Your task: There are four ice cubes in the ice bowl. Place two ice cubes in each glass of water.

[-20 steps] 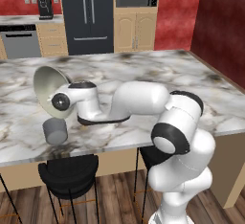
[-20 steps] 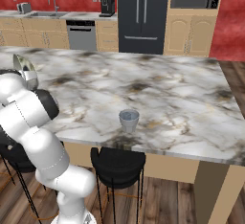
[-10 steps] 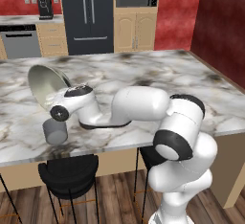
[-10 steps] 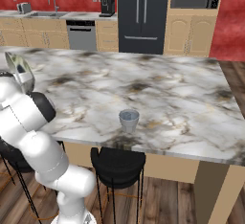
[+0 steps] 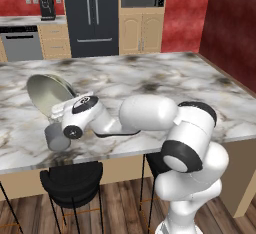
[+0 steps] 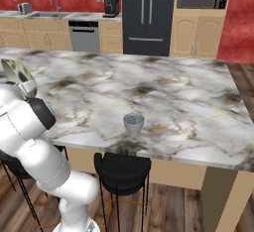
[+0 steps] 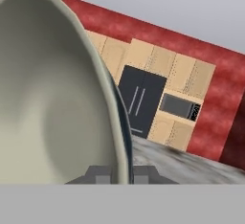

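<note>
Gripper (image 7: 120, 173) clamped on the rim of the ice bowl (image 5: 46, 94), which stands tipped on edge, hollow facing the camera in the left base view, above the near-left part of the marble counter (image 5: 150, 85). One grey glass (image 5: 56, 137) sits just below it near the front edge; right base view shows the second glass (image 6: 134, 125) well apart, with open counter around it

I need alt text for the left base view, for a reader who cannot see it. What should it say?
A white robot arm reaches left across a marble kitchen counter and holds a wide cream bowl tipped up on its edge, with its tool closed on the rim. A short grey cup stands just below the bowl near the counter's front edge, with a black stool under it.
</note>
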Controlling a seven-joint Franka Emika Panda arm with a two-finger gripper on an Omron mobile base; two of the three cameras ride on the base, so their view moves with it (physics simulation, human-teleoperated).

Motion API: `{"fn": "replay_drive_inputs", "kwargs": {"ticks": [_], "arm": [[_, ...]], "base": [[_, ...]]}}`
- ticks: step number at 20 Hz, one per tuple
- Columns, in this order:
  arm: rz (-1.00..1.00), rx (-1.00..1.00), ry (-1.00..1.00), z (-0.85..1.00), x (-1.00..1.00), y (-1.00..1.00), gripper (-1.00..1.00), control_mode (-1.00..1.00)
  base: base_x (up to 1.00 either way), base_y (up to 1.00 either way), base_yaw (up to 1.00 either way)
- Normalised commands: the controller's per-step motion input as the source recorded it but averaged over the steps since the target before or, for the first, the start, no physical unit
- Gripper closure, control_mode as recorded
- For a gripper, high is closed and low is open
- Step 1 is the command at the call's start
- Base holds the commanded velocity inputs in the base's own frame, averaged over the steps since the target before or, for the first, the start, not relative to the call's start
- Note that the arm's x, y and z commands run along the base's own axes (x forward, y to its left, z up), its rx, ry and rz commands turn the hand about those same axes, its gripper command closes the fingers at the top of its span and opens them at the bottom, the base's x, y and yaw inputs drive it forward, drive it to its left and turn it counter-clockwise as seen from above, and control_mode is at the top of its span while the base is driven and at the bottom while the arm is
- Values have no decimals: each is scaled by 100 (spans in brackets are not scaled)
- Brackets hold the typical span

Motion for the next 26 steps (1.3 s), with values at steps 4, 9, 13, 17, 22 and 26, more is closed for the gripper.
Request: {"fn": "replay_drive_inputs", "kwargs": {"ticks": [4, 9, 13, 17, 22, 26], "arm": [[0, 0, 0, 0, 0, 0, 100, -100], [0, 0, -2, 4, -2, 0, 100, -100], [2, 0, -17, 24, -33, 0, 100, -100], [22, -6, -20, -10, -51, 0, 100, -100], [12, -5, -4, -6, -8, 0, 100, -100], [7, -2, -17, 0, 0, 1, 100, -100]], "base": [[0, 0, 0], [0, 0, 0], [0, 0, 0], [0, 0, 0], [0, 0, 0], [0, 0, 0]]}}
